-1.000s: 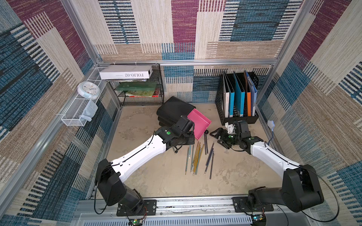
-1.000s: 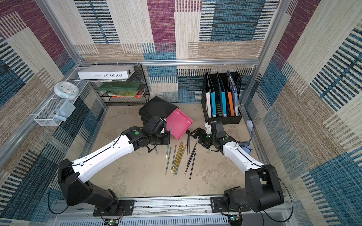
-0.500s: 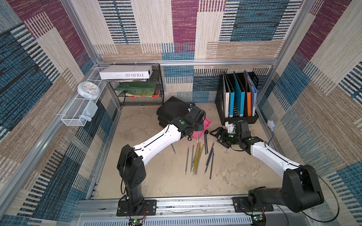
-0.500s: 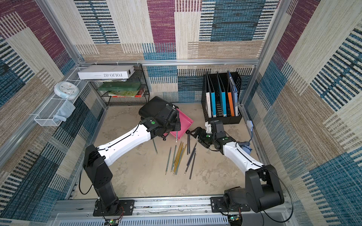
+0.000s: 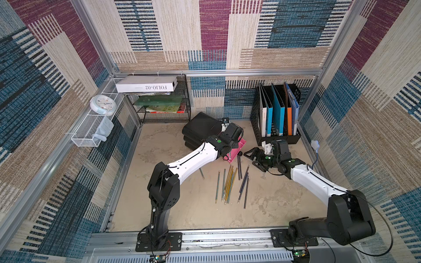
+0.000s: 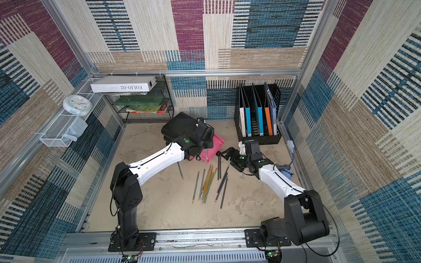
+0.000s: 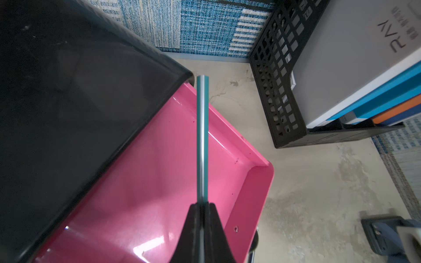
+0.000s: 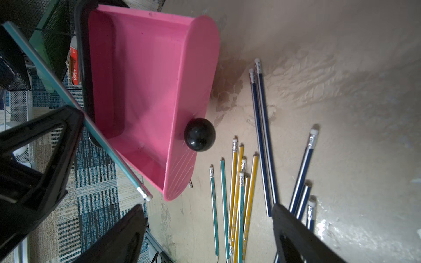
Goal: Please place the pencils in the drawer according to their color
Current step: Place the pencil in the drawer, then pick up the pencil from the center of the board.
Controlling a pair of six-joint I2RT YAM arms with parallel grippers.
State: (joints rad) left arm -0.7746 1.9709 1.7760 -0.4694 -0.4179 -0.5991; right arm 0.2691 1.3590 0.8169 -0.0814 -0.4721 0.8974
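Beige, stone-look surface [image 5: 170,200] carries everything here, with a black drawer cabinet [image 5: 200,127] toward its back and a black mesh file rack [image 5: 256,113] of upright folders off to one side. Pulled out from the cabinet is a pink drawer [image 7: 159,182], its front facing the arms. The left hand [image 7: 202,205] is over this drawer with its jaws pinched tight on a teal pencil [image 7: 202,136]; in the left wrist view the shaft runs straight out from the jaws above the pink floor, ending near the cabinet's corner. In the right wrist view the same pencil slants across the drawer's side wall, its eraser end sticking out past the front corner; whether it touches the drawer I cannot tell. The right hand [image 5: 252,158] hovers well above the surface just beside the drawer front, jaws spread wide and gripping nothing. The other pencils [image 5: 230,182] lie loose on the surface in front of the drawer: teal ones, then a yellow bunch, then navy ones nearest the right hand, at differing angles. One more pencil [image 5: 201,173] lies apart, partly under the left arm. A round black knob [image 8: 199,134] juts from the drawer front.
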